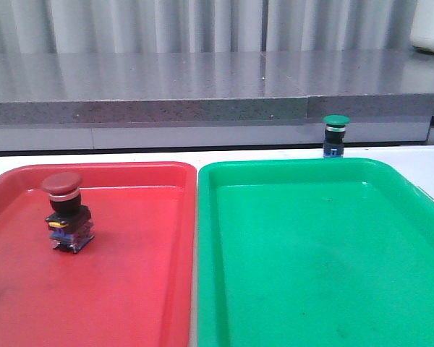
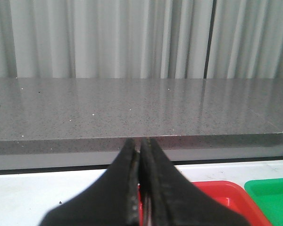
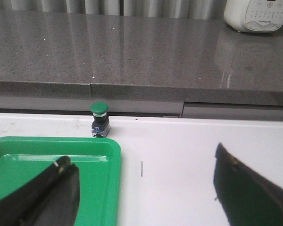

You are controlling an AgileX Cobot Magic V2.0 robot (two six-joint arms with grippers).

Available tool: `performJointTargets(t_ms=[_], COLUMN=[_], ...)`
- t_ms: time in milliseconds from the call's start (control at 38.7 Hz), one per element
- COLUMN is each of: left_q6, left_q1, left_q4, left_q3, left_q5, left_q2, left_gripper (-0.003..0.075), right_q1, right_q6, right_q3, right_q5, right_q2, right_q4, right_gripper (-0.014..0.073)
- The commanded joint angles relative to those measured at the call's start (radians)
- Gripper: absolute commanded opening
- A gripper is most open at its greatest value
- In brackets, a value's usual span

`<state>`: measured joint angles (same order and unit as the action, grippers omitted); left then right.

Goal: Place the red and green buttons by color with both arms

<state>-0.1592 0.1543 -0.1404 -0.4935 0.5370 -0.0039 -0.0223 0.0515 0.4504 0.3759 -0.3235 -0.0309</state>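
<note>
The red button [image 1: 66, 210], dark red cap on a black body with a yellow mark, stands inside the red tray [image 1: 130, 289] at its left. The green button [image 1: 335, 135] stands on the white table just beyond the green tray [image 1: 311, 253]; it also shows in the right wrist view [image 3: 99, 119]. My left gripper [image 2: 140, 146] is shut and empty, above the near corner of the red tray [image 2: 217, 195]. My right gripper [image 3: 141, 162] is wide open and empty, short of the green button, over the green tray's [image 3: 85, 155] corner. Neither gripper shows in the front view.
A grey stone ledge [image 1: 202, 94] runs along the back of the white table [image 3: 188, 155], with pale curtains behind. A white appliance [image 3: 257, 14] stands on the ledge at the far right. A green tray corner [image 2: 273, 197] shows in the left wrist view.
</note>
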Motion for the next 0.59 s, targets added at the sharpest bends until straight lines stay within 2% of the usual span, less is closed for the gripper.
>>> performJointTargets(t_ms=[0,181,258,362,569], left_q6=[-0.008,-0.008,-0.008,-0.008,-0.008], left_q1=[-0.001,-0.001,-0.001,-0.001,-0.001], left_q4=[0.004,0.004,0.004,0.004,0.004], left_q3=[-0.023,-0.023,-0.023,-0.023,-0.023], left_q5=[-0.083,-0.083,-0.083,-0.083,-0.083], left_q2=[0.012,0.012,0.012,0.012,0.012], left_gripper=[-0.002,-0.002,-0.002,-0.002,-0.002], right_q1=[0.005,0.005,0.005,0.005,0.005], right_q6=[-0.002,-0.002,-0.002,-0.002,-0.002], right_q3=[0.036,0.036,0.062,0.185,0.373], right_q5=[-0.078,-0.128,-0.17,-0.17,-0.166], right_q2=[-0.014,-0.067,-0.23,-0.51,-0.805], right_q4=[-0.007,-0.006,-0.005,-0.005,0.083], right_gripper=[0.0601,0.0601,0.0601,0.0601,0.0601])
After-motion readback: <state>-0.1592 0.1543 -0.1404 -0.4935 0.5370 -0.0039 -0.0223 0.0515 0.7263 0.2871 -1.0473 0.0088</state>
